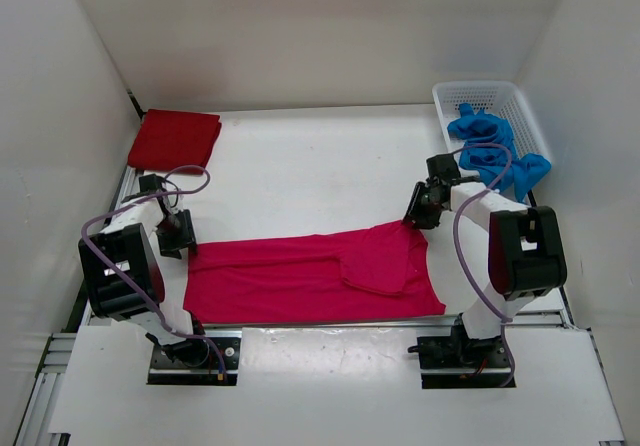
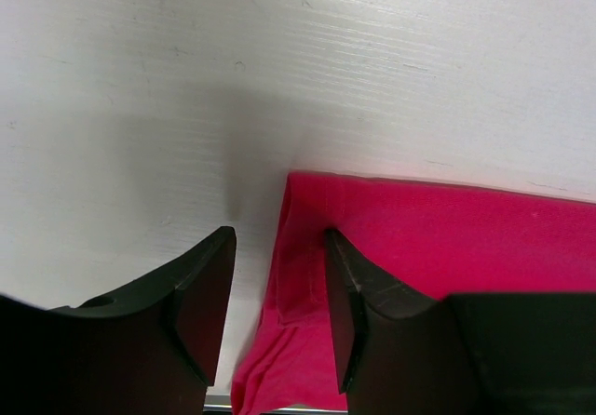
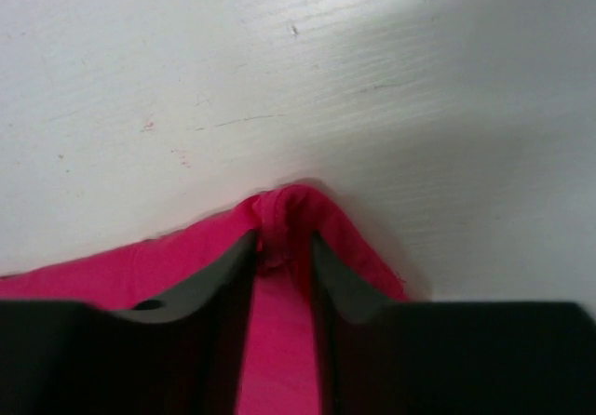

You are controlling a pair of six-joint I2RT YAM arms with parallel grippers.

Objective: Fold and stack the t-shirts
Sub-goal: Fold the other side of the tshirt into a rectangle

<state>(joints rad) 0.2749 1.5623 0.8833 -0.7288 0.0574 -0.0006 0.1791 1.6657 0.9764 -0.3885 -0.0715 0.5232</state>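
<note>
One of the three looks done: the dark red t-shirt [image 1: 173,138] lies folded at the upper left of the worktop [image 1: 300,166]. The pink t-shirt [image 1: 310,276] is spread across the lower middle, its right end doubled over. The right jaws stand narrow, opening at its upper right corner. The left jaws stand half open astride its left edge, gripping nothing. The blue t-shirt [image 1: 490,156] lies crumpled in the white basket [image 1: 478,94] at upper right, unfolded. Nothing appears to block the fold.

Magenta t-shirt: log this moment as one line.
magenta t-shirt: spread out | right tool: opening at far corner | left tool: open astride left edge
</note>
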